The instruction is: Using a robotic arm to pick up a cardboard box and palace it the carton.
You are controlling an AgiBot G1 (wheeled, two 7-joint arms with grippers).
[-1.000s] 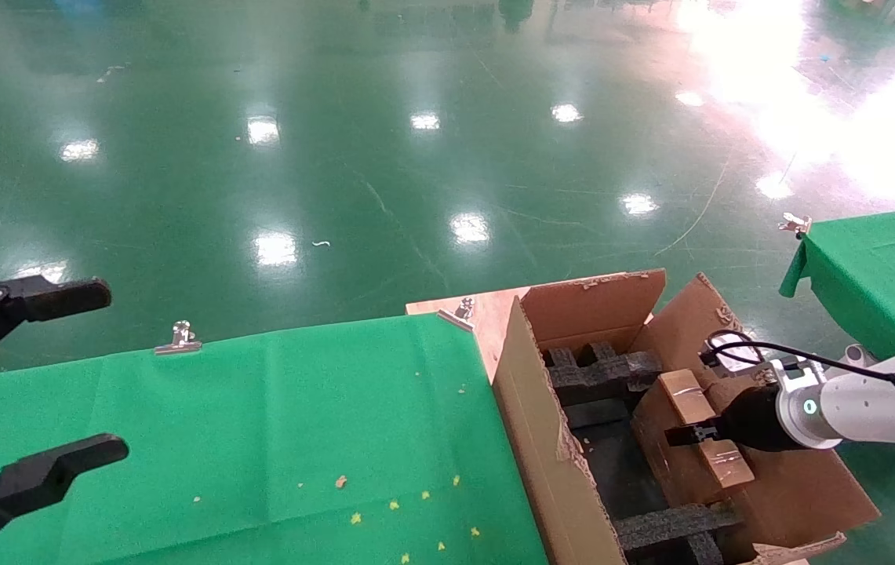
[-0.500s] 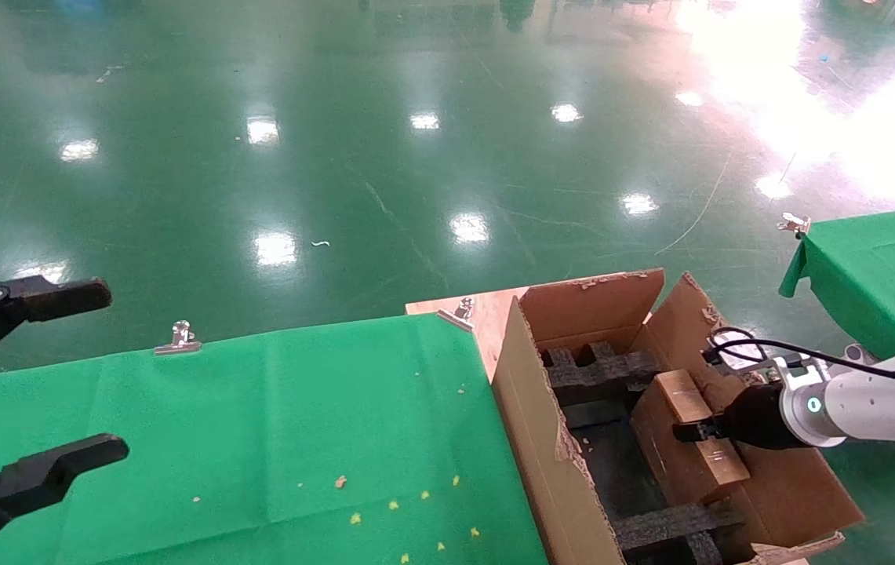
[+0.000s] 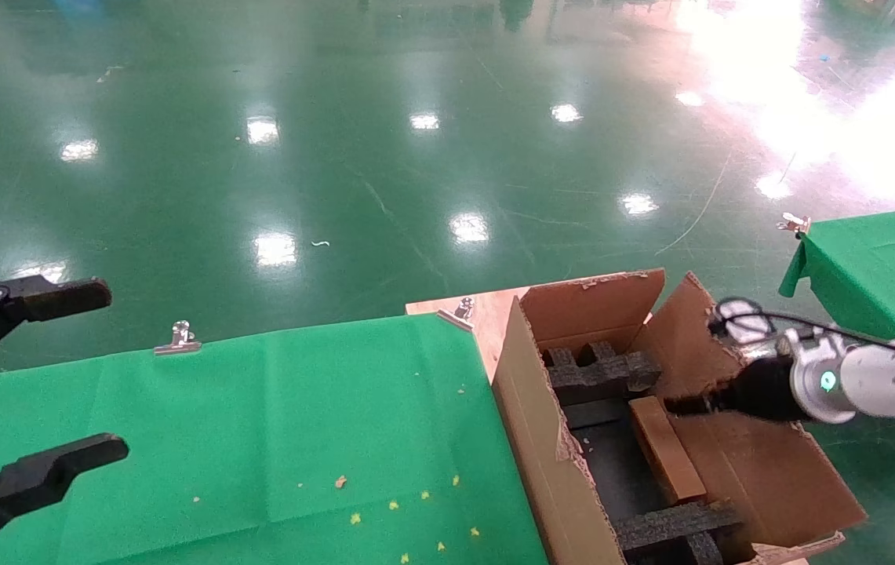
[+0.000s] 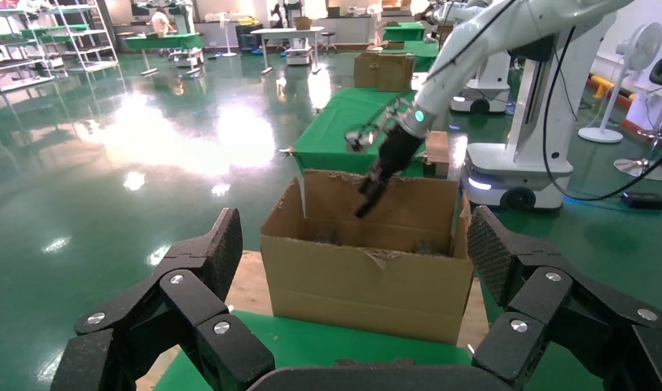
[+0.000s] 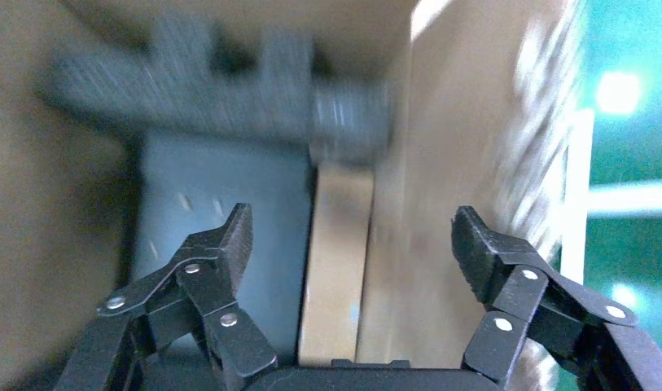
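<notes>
The placing step looks finished: the box point(image 3: 667, 451) lies inside the carton point(image 3: 541, 439), on its narrow edge against the wall nearest the right arm, between the two black foam inserts point(image 3: 600, 373), and nothing grips it. What seems left is the retreat, which by this reading calls for lifting the right tool point(image 3: 678, 406) straight up out of the carton without catching a flap point(image 3: 678, 337) or nudging the box off its edge.

In the right wrist view the right tool point(image 5: 348, 244) is spread wide, one finger on either side of the box point(image 5: 335, 261) with clear gaps, so it holds nothing and touches nothing that can be seen. The box sits just below and ahead of that tool, its long edge running away from the wrist toward the far foam. In the head view the tool's tip hangs just above the box's far end, over the carton's open top, with the tall flap behind it.

The left tool point(image 3: 63, 369) is parked well away from the right one, over the green-covered desk point(image 3: 259, 424); its fingers point(image 4: 205, 261) are spread wide too and hold nothing. From it the carton point(image 4: 368, 277) stands ahead, beyond the desk edge
</notes>
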